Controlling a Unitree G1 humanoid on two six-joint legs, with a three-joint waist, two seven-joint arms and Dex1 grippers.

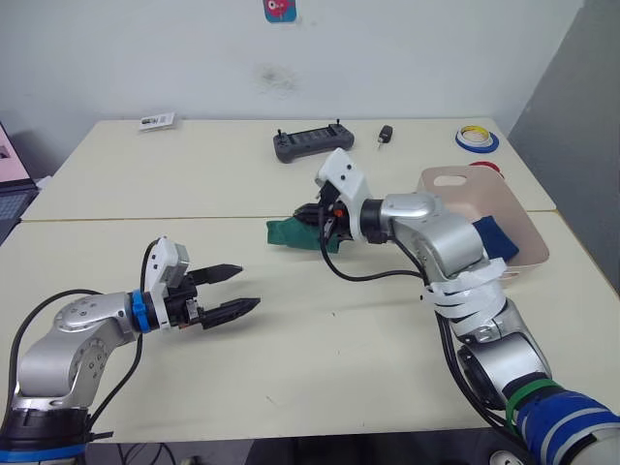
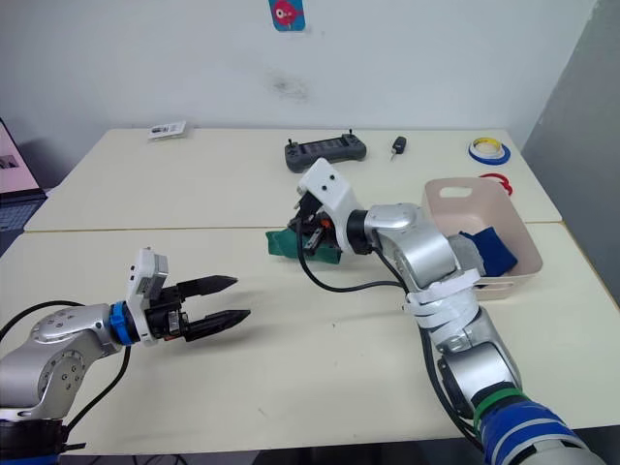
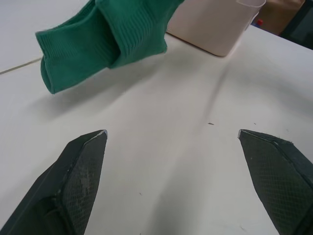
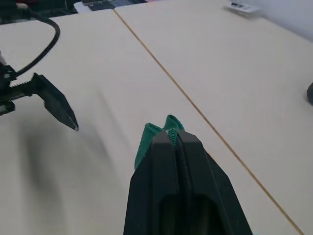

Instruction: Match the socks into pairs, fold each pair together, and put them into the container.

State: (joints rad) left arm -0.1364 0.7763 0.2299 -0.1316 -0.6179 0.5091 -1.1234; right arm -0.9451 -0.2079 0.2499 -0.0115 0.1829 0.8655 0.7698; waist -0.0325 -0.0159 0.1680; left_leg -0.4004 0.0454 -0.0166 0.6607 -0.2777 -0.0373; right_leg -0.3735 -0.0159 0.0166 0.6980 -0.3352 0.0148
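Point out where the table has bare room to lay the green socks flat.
The widest bare patch lies between the left gripper and the container, below the green socks held by the right gripper. The far-left tabletop, between the card and controller, is also free. The far-right corner is crowded.

My right gripper is pinching the green pair between matt black fingers that look like hard plastic, and the cloth is showing a soft ribbed knit. My left gripper's fingers are showing a fine cross-hatched, slightly scuffed texture on their inner pads, over a tabletop that is looking smooth and matt, pale cream. Near the tabletop's right edge the container is looking like smooth pinkish plastic with a faint sheen, with dark blue cloth lying inside.
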